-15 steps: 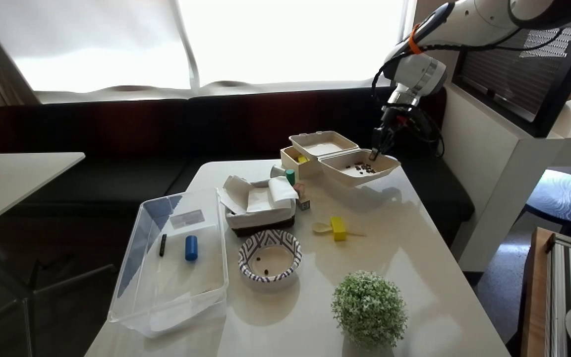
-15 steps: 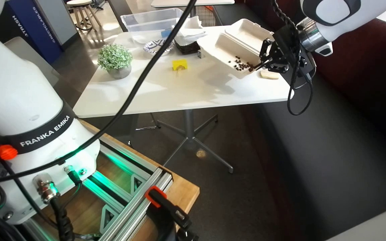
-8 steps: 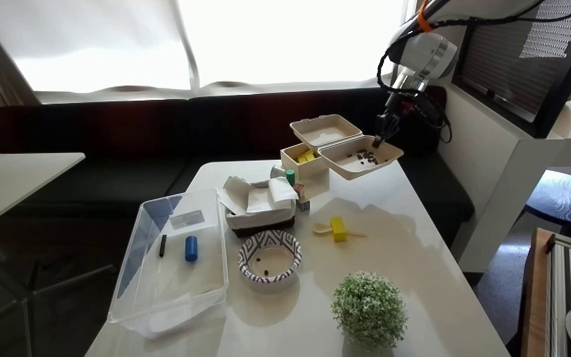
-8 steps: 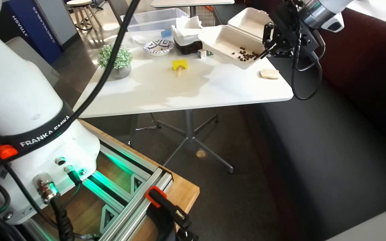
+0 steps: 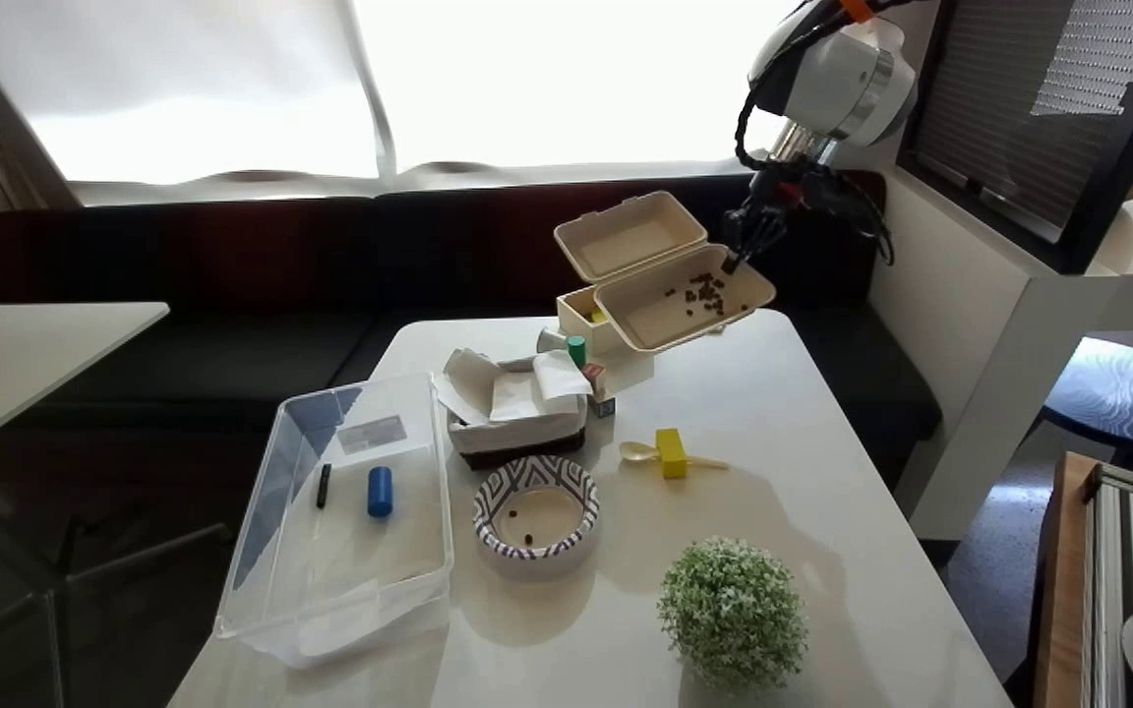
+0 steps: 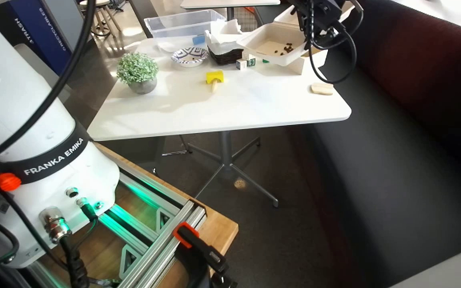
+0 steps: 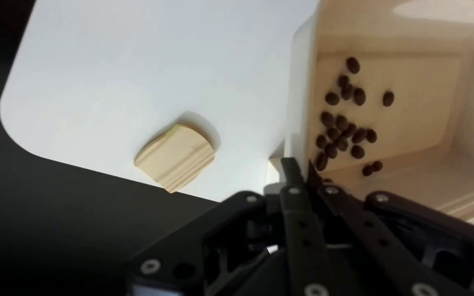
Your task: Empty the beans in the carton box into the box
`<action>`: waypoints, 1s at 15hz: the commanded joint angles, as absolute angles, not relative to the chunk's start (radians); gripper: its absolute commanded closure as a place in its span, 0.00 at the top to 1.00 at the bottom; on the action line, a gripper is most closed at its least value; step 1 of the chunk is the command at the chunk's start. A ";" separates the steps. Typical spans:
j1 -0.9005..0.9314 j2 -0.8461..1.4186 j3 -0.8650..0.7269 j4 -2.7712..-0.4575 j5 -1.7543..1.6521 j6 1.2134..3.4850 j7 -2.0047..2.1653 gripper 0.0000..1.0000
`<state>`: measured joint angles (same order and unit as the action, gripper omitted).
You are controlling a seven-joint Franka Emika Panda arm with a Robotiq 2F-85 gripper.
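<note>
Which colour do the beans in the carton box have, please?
Dark brown; the beans show best in the wrist view.

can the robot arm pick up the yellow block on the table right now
Probably not yet: its pincer is clamped on the clamshell carton holding the beans, though the yellow arch block looks uncovered.

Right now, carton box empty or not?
Not empty: the wrist view shows dark beans lying inside the carton box; both exterior views show them too.

Wrist view: carton box (image 7: 422, 111) cut off, top and right. In exterior view, lid (image 6: 289, 17) partly hidden.
</note>
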<state>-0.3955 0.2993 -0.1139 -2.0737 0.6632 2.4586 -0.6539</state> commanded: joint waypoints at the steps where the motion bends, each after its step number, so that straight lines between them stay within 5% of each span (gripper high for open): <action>1: -0.285 0.156 -0.116 -2.239 0.608 2.624 -0.468 0.01; 15: -0.064 -0.005 -0.119 -2.395 -0.180 2.808 0.493 0.01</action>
